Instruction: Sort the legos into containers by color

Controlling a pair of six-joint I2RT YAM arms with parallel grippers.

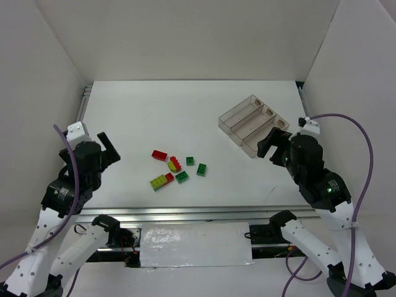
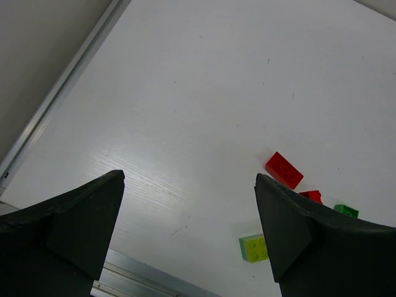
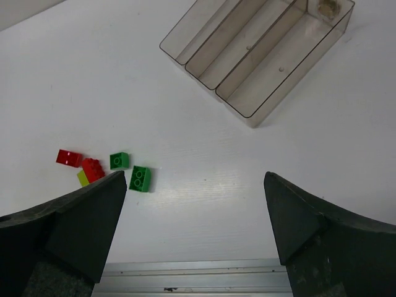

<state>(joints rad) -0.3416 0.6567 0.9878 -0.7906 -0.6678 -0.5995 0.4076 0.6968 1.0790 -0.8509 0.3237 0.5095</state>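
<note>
Two tools are hanging released and empty, jaws spread wide, just beyond the metal rail (image 1: 185,215) at the near edge of the surface (image 1: 142,111), likely waiting there so each wrist camera is taking in its own share of the work. The left tool (image 1: 109,148) is hovering over bare white, with the legos (image 1: 176,168) lying loose to its right. The right tool (image 1: 270,141) is hovering just beside the near end of the containers (image 1: 237,115). Nothing is being gripped, so by my reading the sorting is only beginning. The legos are sitting in a small cluster on the near middle: a red brick (image 1: 159,154) lying slightly apart at the left, three green bricks (image 1: 202,169) toward the right, and two mixed pieces (image 1: 161,180) seemingly stuck together, probably needing separating. Farther off to the right, the containers are lying at a slant, all three troughs opening upward and holding no bricks that I can see. Bare surface is stretching between cluster and containers, giving free passage, while white walls (image 1: 185,37) are closing in the far edge and both sides.
</note>
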